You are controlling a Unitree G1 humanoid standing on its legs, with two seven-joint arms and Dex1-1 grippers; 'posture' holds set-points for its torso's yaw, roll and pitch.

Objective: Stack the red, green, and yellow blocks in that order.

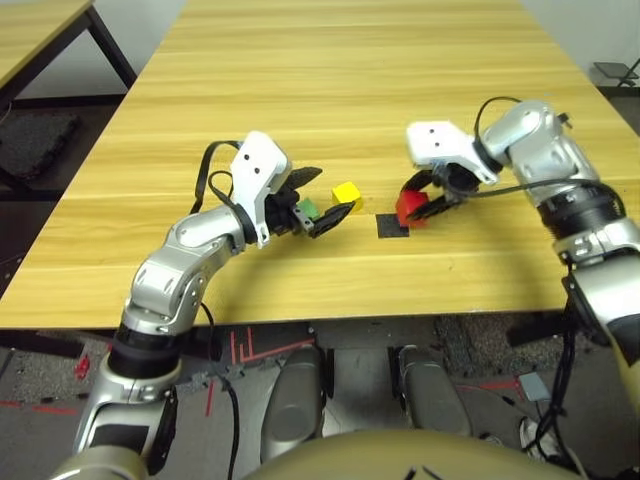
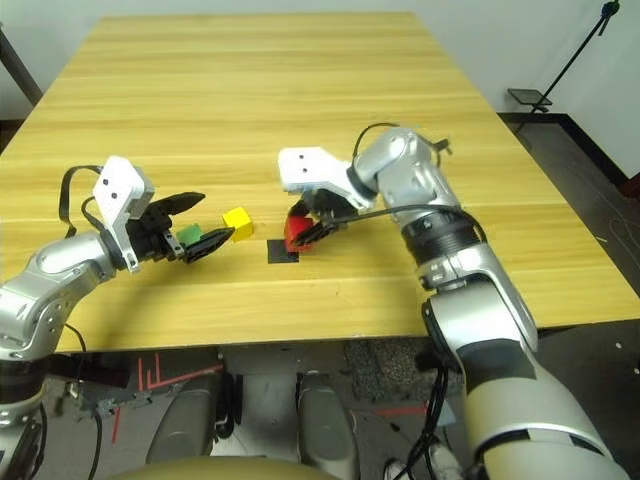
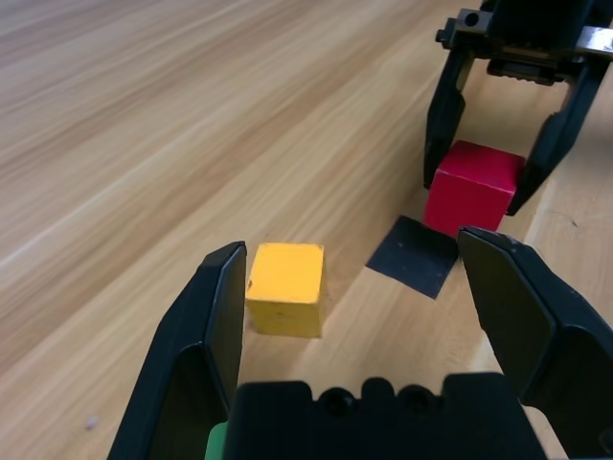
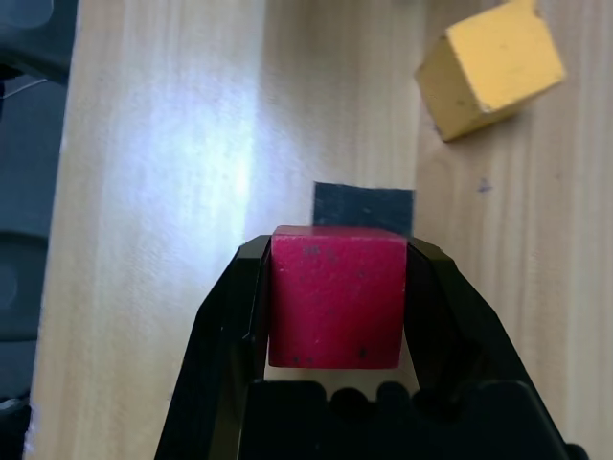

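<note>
My right gripper is shut on the red block, which it holds at the right edge of a flat black square patch. I cannot tell whether the block rests on the table. The yellow block sits free on the wood just left of the patch. My left gripper is open and points toward the yellow block. The green block lies on the table below that gripper, and the fingers do not press on it.
The wooden table stretches bare behind the blocks. Its front edge runs close below both forearms. A second table stands at the far left, across a gap of dark floor.
</note>
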